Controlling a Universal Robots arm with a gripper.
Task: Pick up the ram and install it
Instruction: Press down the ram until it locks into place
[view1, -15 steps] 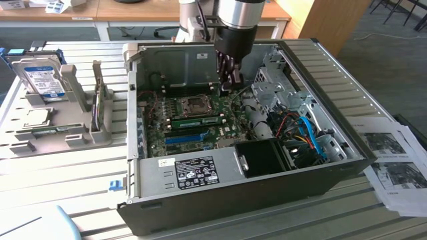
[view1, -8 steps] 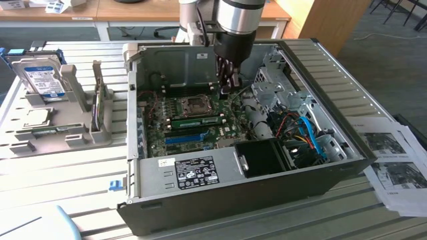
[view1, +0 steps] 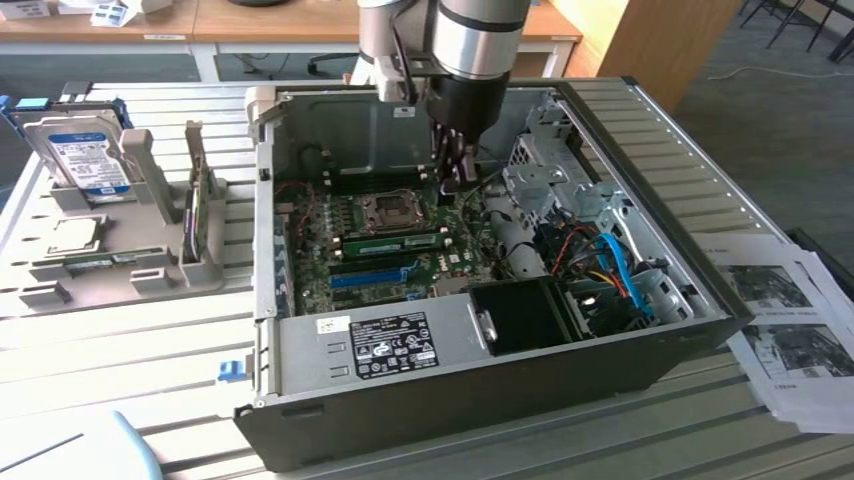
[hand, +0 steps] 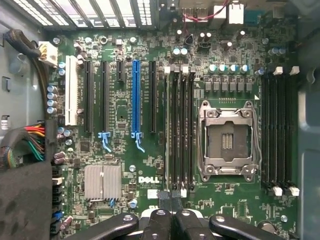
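The ram, a thin green stick with dark chips, sits lengthwise on the motherboard between the CPU socket and the bright-blue slot. It looks seated in a slot. My gripper hangs inside the open computer case, above the board and apart from the ram, fingers shut with nothing between them. In the wrist view my gripper looks straight down with its tips pressed together over the end of the dark memory slots, beside the CPU socket.
The case walls enclose the arm; drive cages and blue cables fill the exterior view's right side. A grey fixture at the exterior view's left holds a hard drive. Papers lie at the exterior view's right.
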